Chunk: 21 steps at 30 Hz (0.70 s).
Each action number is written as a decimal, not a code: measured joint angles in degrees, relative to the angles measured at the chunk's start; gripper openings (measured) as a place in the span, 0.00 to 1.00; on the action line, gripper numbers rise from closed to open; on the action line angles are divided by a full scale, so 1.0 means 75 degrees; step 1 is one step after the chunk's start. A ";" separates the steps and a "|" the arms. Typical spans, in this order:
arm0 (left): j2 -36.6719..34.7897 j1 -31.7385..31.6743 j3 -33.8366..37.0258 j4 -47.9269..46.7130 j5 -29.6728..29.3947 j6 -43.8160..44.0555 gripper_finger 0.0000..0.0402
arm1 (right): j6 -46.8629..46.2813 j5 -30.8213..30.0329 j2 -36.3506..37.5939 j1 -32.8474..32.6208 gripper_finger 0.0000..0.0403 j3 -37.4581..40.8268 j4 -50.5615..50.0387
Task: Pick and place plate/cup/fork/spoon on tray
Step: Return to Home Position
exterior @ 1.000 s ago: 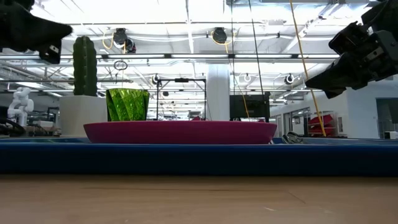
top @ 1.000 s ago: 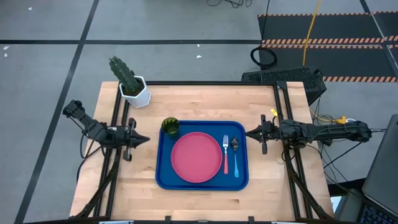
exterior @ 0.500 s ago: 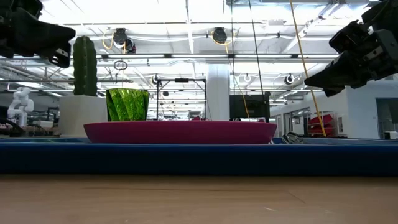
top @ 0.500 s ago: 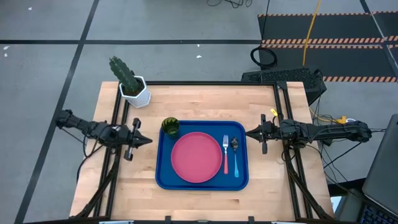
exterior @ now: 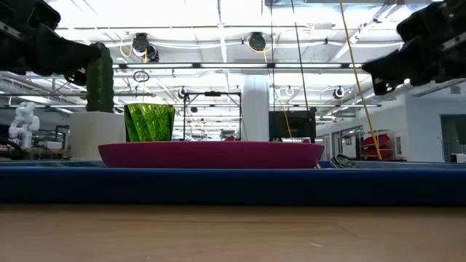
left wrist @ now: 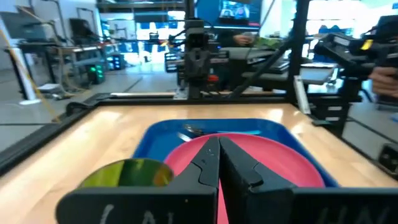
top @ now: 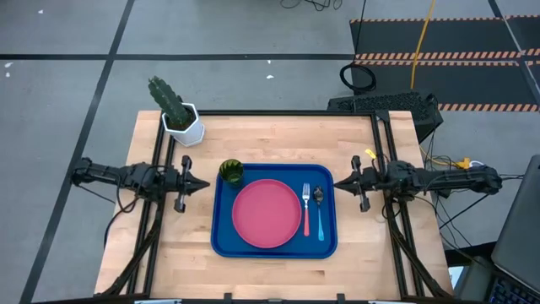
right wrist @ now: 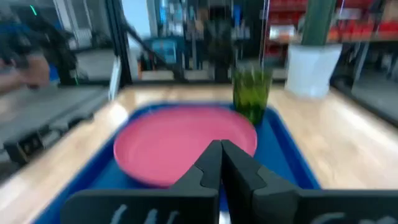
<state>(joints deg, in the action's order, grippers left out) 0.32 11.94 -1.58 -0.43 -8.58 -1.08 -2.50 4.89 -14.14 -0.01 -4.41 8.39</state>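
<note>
The blue tray [top: 224,243] lies on the table's middle. On it rest the pink-red plate [top: 267,214], the green cup [top: 231,172] at its far left corner, the pink-handled fork [top: 306,211] and the blue-handled spoon [top: 320,214]. My left gripper [top: 205,185] is shut and empty, in the air just left of the tray. My right gripper [top: 337,183] is shut and empty, in the air just right of the tray. In the left wrist view the fingers [left wrist: 219,149] are closed over the plate [left wrist: 273,155]; in the right wrist view [right wrist: 221,151] likewise.
A white hexagonal pot with a cactus [top: 181,121] stands at the table's far left corner. Black frame rails [top: 164,152] run along the table's left and right sides [top: 388,152]. A person's hand shows beyond the table in the left wrist view [left wrist: 385,78].
My left gripper has moved a little toward the tray, and its arm has swung level, pointing straight at the table's right. My right gripper has risen slightly and levelled. Both stay shut. The tray and the things on it have not moved.
</note>
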 joint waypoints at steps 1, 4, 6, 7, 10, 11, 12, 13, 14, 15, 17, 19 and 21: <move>0.0000 -0.0072 0.0000 0.0000 -0.0003 -0.0034 0.01 | 0.0020 0.0013 0.0093 0.0002 0.00 0.0060 0.0193; 0.0000 -0.0244 0.0000 -0.0009 0.0084 -0.0034 0.01 | 0.0026 -0.0013 0.0327 0.0076 0.00 0.0399 0.0542; 0.0005 -0.0315 0.0000 -0.0021 0.0148 0.0010 0.01 | 0.0012 -0.0016 0.0456 0.0181 0.00 0.0419 0.0228; 0.0003 -0.0332 0.0000 -0.0023 0.0143 0.0018 0.01 | 0.0008 -0.0015 0.0465 0.0220 0.00 0.0424 0.0226; 0.0006 -0.0392 0.0000 -0.0037 0.0187 0.0012 0.01 | 0.0082 0.0257 0.0494 0.0343 0.00 0.0432 0.0382; 0.0006 -0.0396 0.0000 -0.0041 0.0220 0.0003 0.01 | 0.0095 0.0375 0.0502 0.0387 0.00 0.0433 0.0581; 0.0006 -0.0396 0.0000 -0.0043 0.0225 -0.0044 0.01 | 0.0114 0.0414 0.0520 0.0431 0.00 0.0438 0.0709; 0.0006 -0.0396 0.0000 -0.0046 0.0241 -0.0091 0.01 | 0.0141 0.0517 0.0539 0.0472 0.00 0.0438 0.0804; 0.0006 -0.0396 0.0000 -0.0051 0.0262 -0.0148 0.01 | 0.0163 0.0560 0.0549 0.0516 0.00 0.0441 0.0848; 0.0006 -0.0396 0.0000 -0.0052 0.0266 -0.0200 0.01 | 0.0180 0.0575 0.0539 0.0552 0.00 0.0441 0.0848; 0.0006 -0.0396 0.0000 -0.0053 0.0268 -0.0296 0.01 | 0.0191 0.0577 0.0541 0.0604 0.00 0.0447 0.0842; 0.0006 -0.0396 0.0000 -0.0055 0.0271 -0.0426 0.01 | 0.0222 0.0559 0.0527 0.0633 0.00 0.0448 0.0781; 0.0006 -0.0396 0.0003 -0.0058 0.0268 -0.0555 0.01 | 0.0284 0.0472 0.0519 0.0672 0.00 0.0453 0.0489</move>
<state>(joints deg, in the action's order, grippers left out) 0.36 8.97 -1.56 -0.86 -6.57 -5.24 -0.37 8.43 -10.24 5.03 -1.01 12.06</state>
